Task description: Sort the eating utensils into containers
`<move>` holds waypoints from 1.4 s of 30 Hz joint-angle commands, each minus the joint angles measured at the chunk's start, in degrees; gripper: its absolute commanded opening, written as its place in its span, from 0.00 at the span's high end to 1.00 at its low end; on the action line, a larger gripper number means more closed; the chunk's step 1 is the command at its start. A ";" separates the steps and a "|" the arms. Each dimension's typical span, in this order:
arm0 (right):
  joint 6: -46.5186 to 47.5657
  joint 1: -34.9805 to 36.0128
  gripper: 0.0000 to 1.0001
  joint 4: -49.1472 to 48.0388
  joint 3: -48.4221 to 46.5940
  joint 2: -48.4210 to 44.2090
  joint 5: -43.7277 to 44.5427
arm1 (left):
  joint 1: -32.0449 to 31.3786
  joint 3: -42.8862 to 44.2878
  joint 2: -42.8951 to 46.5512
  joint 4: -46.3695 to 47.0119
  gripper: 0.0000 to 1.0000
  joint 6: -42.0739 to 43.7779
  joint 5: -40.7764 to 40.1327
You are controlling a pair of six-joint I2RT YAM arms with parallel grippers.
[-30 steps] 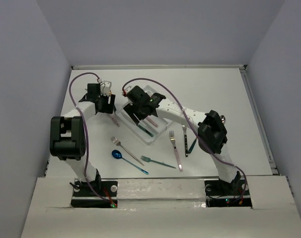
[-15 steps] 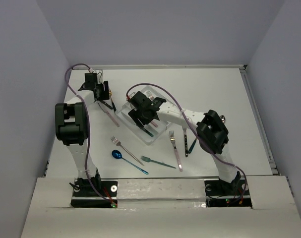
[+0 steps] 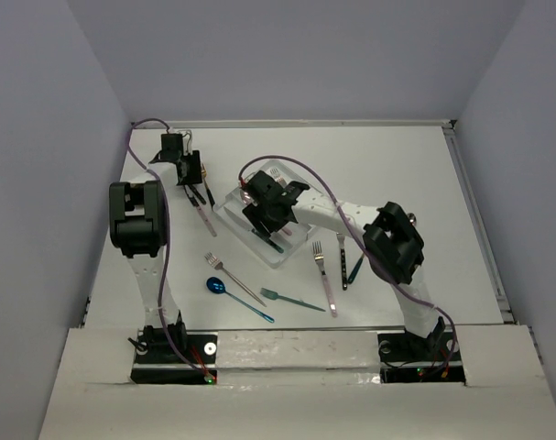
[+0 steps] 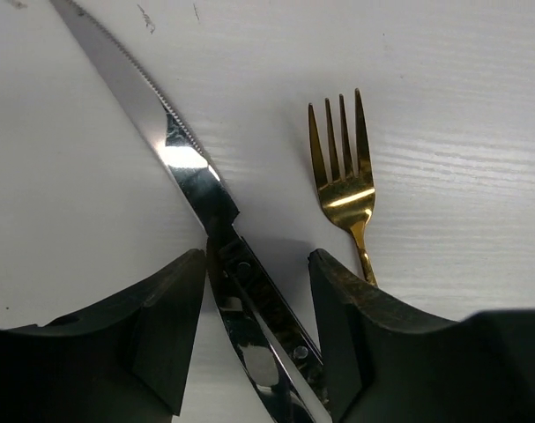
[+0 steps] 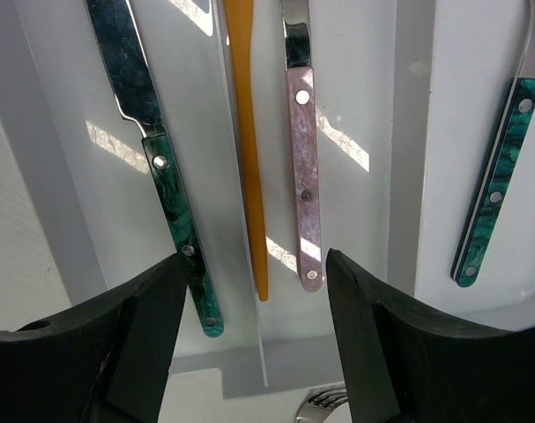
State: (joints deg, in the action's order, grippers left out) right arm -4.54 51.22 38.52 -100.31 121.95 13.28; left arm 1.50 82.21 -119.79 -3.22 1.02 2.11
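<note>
Steel serrated knife with a dark riveted handle (image 4: 204,198) lies between my open left fingers (image 4: 157,330), so I should close squarely on that handle, missing the gold fork (image 4: 342,176) just outside them.

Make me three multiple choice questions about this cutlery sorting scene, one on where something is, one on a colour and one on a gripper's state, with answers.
1. Where is the gold fork?
A. In the tray.
B. On the table beside the dark-handled knife.
C. Held in a gripper.

2. What colour is the handle lying between the teal-handled knife and the pink-handled utensil?
A. Blue.
B. Black.
C. Orange.

3. How is the left gripper?
A. Open, fingers either side of the knife's handle.
B. Shut on the gold fork.
C. Shut on nothing.

Answers:
1 B: the left wrist view shows it on bare white tabletop next to the knife.
2 C: the right wrist view shows an orange handle there.
3 A: the fingers stand apart with the handle between them.
</note>
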 commanded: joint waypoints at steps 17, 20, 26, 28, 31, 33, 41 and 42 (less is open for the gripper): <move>0.05 -0.59 0.31 -2.31 2.58 -4.97 2.10 | 2.90 1.02 -1.33 -1.17 0.82 -1.72 0.79; 0.14 -0.60 0.31 -2.31 2.75 -5.06 2.19 | 3.07 0.75 -0.89 -0.91 0.88 -1.81 0.97; 0.14 -0.60 0.31 -2.31 3.10 -5.14 2.19 | 3.07 0.49 -0.36 -0.82 1.00 -1.90 1.49; 0.23 -0.60 0.31 -2.31 3.28 -5.23 2.36 | 3.07 0.32 0.08 -0.64 1.00 -1.54 1.58; 0.23 -0.60 0.31 -2.31 3.19 -5.32 2.45 | 3.07 0.31 -0.01 -0.55 1.00 -1.28 1.32; 0.32 -0.60 0.31 -2.31 3.19 -5.41 2.45 | 3.16 0.40 -0.36 -0.56 1.00 -1.28 1.05; 0.84 -0.60 0.31 -2.40 3.72 -5.94 2.81 | 3.42 0.40 -0.97 -1.61 0.76 1.18 1.14; 0.93 -0.60 0.31 -2.31 3.81 -6.11 2.81 | 3.42 0.66 -1.15 -2.13 0.73 1.62 1.14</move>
State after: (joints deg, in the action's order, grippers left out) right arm -4.32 50.96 38.22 -97.06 119.68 14.92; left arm 4.36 83.26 -120.05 -1.32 0.64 2.98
